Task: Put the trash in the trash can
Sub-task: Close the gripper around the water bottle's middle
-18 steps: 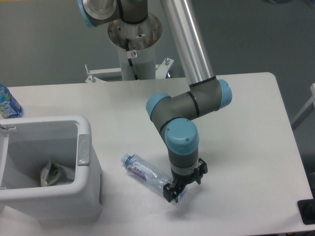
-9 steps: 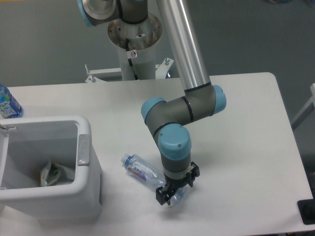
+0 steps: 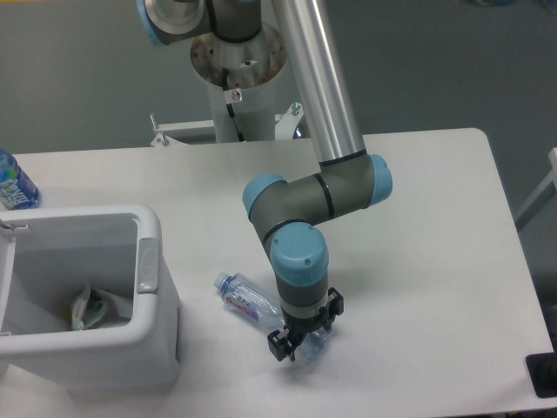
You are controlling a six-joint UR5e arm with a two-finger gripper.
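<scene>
1. Nearest to me, at the front of the white table (image 3: 435, 261), the gripper (image 3: 296, 341) is down at the tabletop, hanging from the arm's blue-capped wrist and pointing straight down.
2. Its two black fingers straddle the bottom end of the clear plastic bottle (image 3: 261, 306); from here I cannot tell whether they are pressing on it or only standing either side, since the wrist hides the contact.
3. The bottle lies on its side on the table, blue cap pointing toward the bin on the left, the red-and-white label showing on its middle, the far end tucked under the gripper.
4. Just left of the bottle, near but not touching it, stands the trash can (image 3: 148, 348), a white boxy bin with a thick rim, at the front left corner of the table.
5. Inside the bin, on its floor, lies a small white crumpled piece with a green strip (image 3: 91, 306).
6. Farther back, the arm's grey elbow joints with blue caps bend above the table's middle, and the long silver tube rises up toward the top of view.
7. At the far left edge, behind the bin, a bottle with a bright blue label (image 3: 13, 183) stands partly cut off.
8. Behind the table is the arm's white pedestal (image 3: 239, 96).
</scene>
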